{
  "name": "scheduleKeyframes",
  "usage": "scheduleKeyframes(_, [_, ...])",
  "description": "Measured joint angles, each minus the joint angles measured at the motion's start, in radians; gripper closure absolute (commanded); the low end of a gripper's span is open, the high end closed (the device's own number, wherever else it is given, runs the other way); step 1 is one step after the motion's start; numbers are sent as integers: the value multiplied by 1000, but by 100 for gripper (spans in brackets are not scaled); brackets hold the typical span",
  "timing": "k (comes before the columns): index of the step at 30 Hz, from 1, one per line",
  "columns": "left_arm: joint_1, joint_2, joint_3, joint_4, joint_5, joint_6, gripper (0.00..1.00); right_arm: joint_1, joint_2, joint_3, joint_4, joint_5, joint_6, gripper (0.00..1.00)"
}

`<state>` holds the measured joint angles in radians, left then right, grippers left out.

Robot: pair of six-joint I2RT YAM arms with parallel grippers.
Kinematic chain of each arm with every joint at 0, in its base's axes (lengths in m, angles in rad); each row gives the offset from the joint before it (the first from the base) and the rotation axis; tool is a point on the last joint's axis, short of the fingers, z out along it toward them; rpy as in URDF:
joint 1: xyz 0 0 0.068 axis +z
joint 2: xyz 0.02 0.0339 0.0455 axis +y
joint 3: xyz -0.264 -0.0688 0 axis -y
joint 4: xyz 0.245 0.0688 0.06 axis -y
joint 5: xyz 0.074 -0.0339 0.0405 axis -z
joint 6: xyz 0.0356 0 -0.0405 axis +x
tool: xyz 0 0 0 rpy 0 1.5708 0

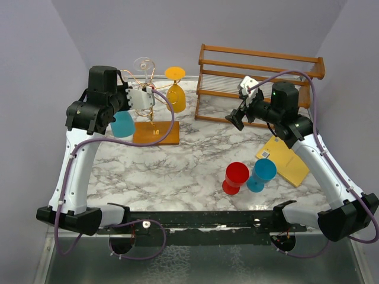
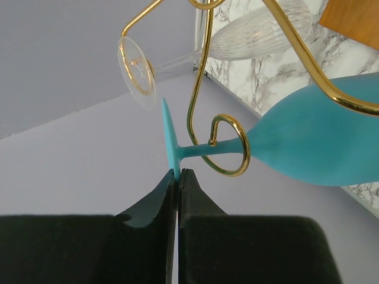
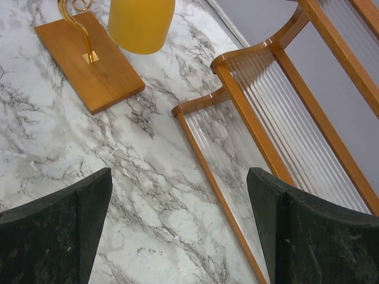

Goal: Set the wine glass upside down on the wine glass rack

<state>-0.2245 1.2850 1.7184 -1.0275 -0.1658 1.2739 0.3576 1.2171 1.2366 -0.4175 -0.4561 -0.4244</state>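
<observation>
A teal wine glass [image 2: 320, 142] hangs with its bowl low and its stem running through a gold spiral arm [image 2: 228, 145] of the wine glass rack [image 1: 156, 133]. My left gripper [image 2: 178, 173] is shut on the edge of that glass's round foot [image 2: 170, 142]. From above, the left gripper [image 1: 142, 97] sits at the wire tree with the teal bowl [image 1: 123, 124] below and to its left. A clear glass [image 2: 260, 32] and a yellow glass [image 1: 176, 94] also hang on the rack. My right gripper [image 3: 177, 225] is open over bare marble, holding nothing.
A brown wooden slatted shelf [image 1: 260, 74] stands at the back right, close to the right gripper [image 1: 237, 118]. A red glass [image 1: 235, 176] and a blue glass [image 1: 262, 173] stand at the front right beside a yellow pad [image 1: 284, 160].
</observation>
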Motion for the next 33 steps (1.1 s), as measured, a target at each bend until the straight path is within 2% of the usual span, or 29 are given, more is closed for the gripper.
scheduleKeyframes(33, [0, -13, 62, -84, 133, -56, 93, 0, 11, 0, 0, 0, -14, 5])
